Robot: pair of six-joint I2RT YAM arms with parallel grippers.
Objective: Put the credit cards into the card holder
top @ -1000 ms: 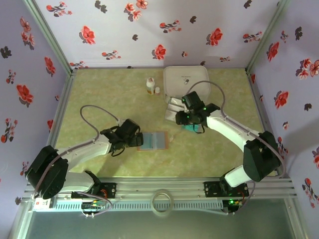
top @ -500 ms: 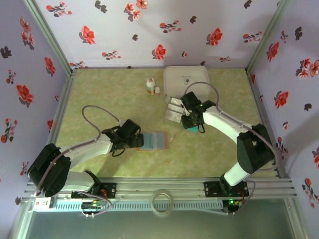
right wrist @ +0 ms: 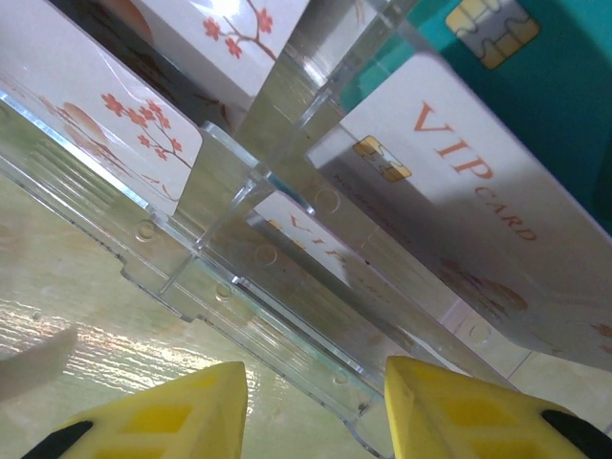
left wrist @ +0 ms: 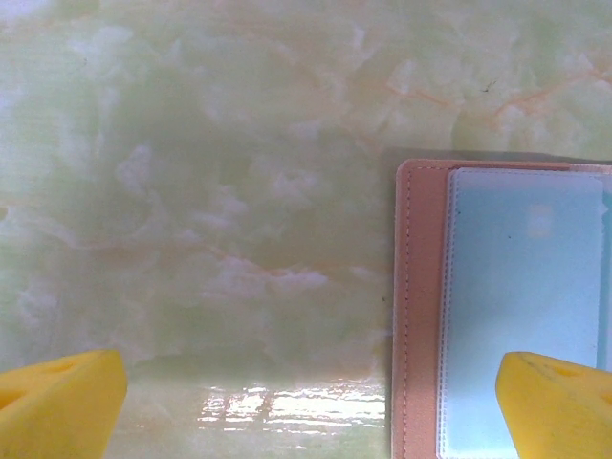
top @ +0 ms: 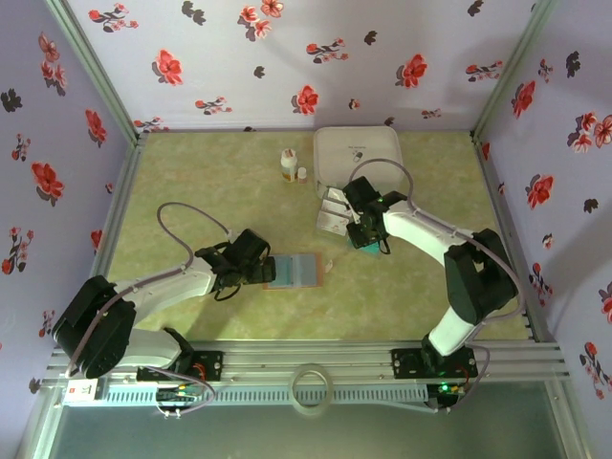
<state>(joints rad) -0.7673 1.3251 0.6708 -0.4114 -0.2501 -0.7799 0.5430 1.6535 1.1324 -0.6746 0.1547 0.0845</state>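
Plainly, the left pincer point(left wrist: 308, 402) gapes wide, empty, one fingertip point(left wrist: 555, 402) over the brown leather-like card holder point(left wrist: 421, 316). The right pincer point(right wrist: 311, 402), half open, faces white and teal credit cards point(right wrist: 459, 220) just ahead.

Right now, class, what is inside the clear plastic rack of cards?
In the rack stand white cards with blossom print or VIP lettering. A teal card with a chip shows behind them. Front cards cover parts of the rear ones.
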